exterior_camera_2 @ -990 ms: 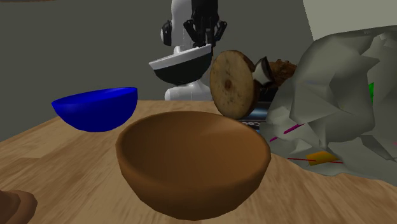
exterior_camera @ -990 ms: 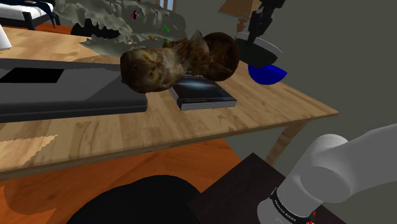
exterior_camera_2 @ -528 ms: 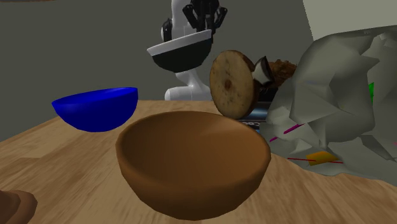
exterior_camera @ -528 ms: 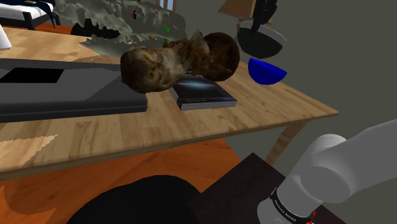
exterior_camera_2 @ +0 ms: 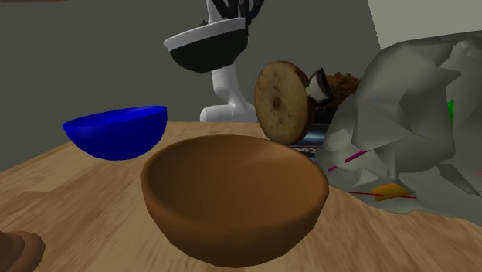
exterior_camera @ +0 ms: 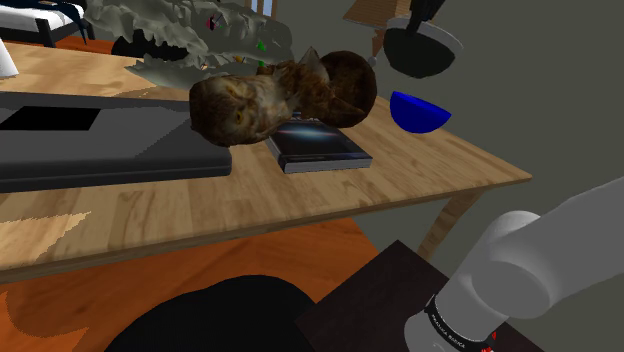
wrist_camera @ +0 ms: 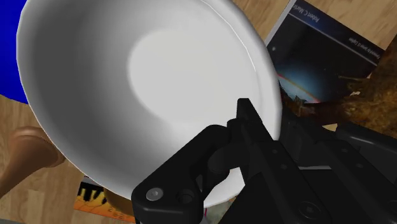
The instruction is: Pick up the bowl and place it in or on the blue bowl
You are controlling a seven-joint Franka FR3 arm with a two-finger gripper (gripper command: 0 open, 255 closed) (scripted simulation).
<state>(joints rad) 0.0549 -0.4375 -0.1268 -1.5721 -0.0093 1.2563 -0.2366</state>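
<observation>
Above wooden counter (exterior_camera: 300, 205), with pincer (exterior_camera_2: 234, 11) clamped on rim of black-and-white bowl (exterior_camera_2: 205, 48), carry level, centre over blue bowl (exterior_camera_2: 116, 131), lower gently.

Looks like a home bedroom: bed (exterior_camera: 58, 16) upper left of shoulder view, wooden desk (exterior_camera: 300, 205) with book (exterior_camera: 320, 147), orange wood floor (exterior_camera: 190, 275).
</observation>
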